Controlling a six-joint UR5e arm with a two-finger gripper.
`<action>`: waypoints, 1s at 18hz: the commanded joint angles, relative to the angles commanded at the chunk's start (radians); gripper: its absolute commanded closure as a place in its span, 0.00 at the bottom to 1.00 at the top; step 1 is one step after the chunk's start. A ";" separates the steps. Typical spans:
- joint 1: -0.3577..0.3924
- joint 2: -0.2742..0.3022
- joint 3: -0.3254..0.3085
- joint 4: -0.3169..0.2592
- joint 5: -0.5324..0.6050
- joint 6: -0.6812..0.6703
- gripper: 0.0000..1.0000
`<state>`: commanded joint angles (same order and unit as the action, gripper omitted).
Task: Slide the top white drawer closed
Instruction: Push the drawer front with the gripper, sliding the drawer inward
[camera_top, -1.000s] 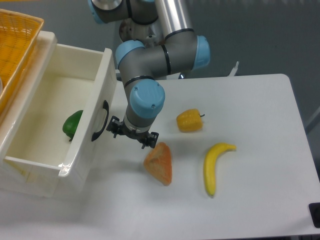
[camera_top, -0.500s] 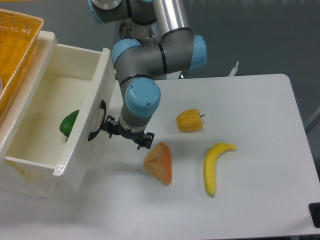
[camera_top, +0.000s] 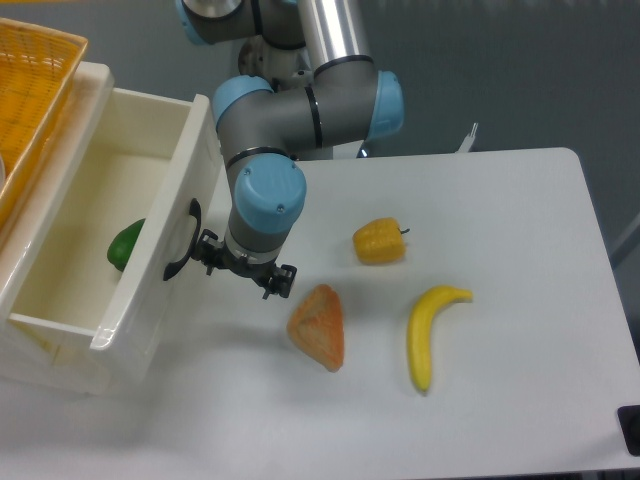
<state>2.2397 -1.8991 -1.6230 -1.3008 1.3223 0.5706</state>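
Pressing against the top white drawer (camera_top: 150, 270) front by its black handle (camera_top: 180, 240) was the gripper (camera_top: 243, 268) | jaws were wide open | drawer stood partly open at left, holding a green vegetable (camera_top: 124, 244).

Place: I see a robot lab.
Signs: bare white table (camera_top: 520, 300), grey wall (camera_top: 520, 70), toy banana (camera_top: 428, 335).
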 joint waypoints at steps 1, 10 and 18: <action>-0.005 0.000 0.002 0.000 0.000 0.000 0.00; -0.043 -0.002 0.008 0.000 0.002 -0.011 0.00; -0.077 0.000 0.012 0.000 0.002 -0.017 0.00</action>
<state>2.1629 -1.8991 -1.6107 -1.3008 1.3238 0.5538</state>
